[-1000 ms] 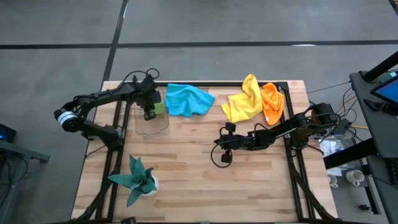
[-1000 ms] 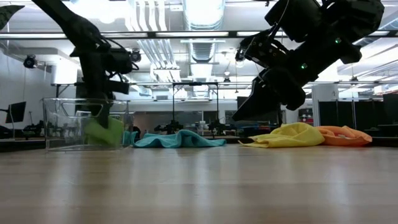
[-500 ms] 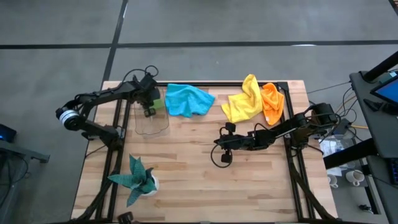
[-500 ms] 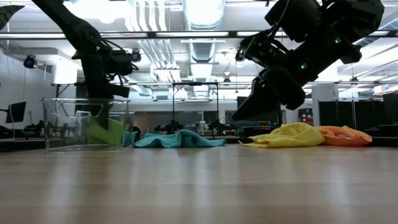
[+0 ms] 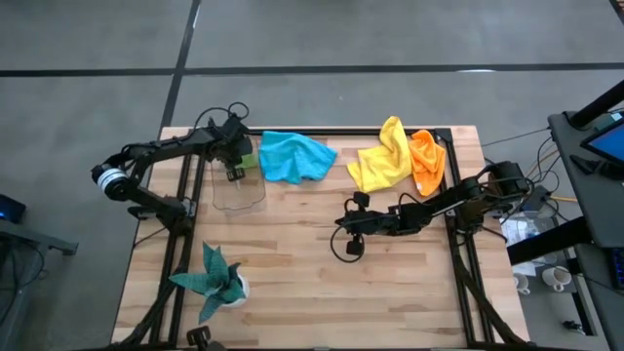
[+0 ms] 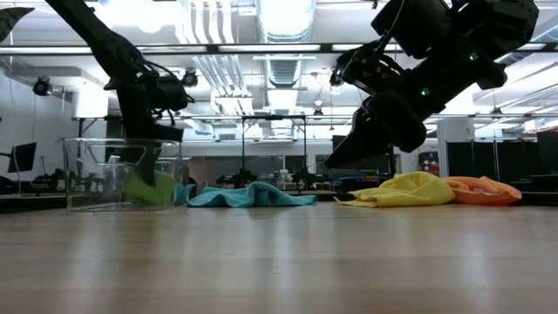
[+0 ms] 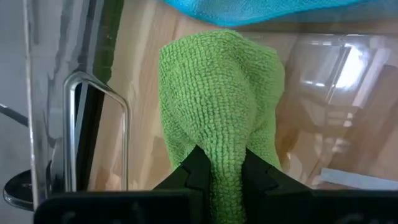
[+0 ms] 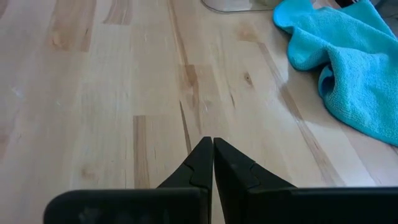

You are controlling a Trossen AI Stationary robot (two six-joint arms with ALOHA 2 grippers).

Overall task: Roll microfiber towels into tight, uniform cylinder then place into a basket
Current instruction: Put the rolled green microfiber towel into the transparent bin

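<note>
My left gripper [image 5: 234, 172] is shut on the rolled lime green towel [image 7: 219, 104] inside the clear basket [image 5: 239, 190] at the table's far left; the towel also shows in the low view [image 6: 148, 187]. The blue towel [image 5: 294, 156] lies crumpled on the table just right of the basket. The yellow towel [image 5: 383, 156] and orange towel [image 5: 426, 161] lie bunched at the far right. My right gripper [image 5: 343, 222] is shut and empty, above the table's middle [image 8: 212, 155]. My left gripper pinches the near end of the green towel roll [image 7: 225, 177] between its two fingers [image 7: 196, 168]. The fingers come from above, pointing down into the basket. The roll stretches away from the fingers, its lower part in the basket's far end [image 6: 144, 190].
A dark teal spiky plant in a white pot [image 5: 219, 281] stands near the front left. Black metal frame rails [image 5: 183, 210] run along the table's left and right sides [image 5: 458, 234]. Bare wood lies in the middle and front.
My left gripper has moved a little toward the table's far edge, still shut on the green towel inside the basket; the towel has sunk lower in the basket.
</note>
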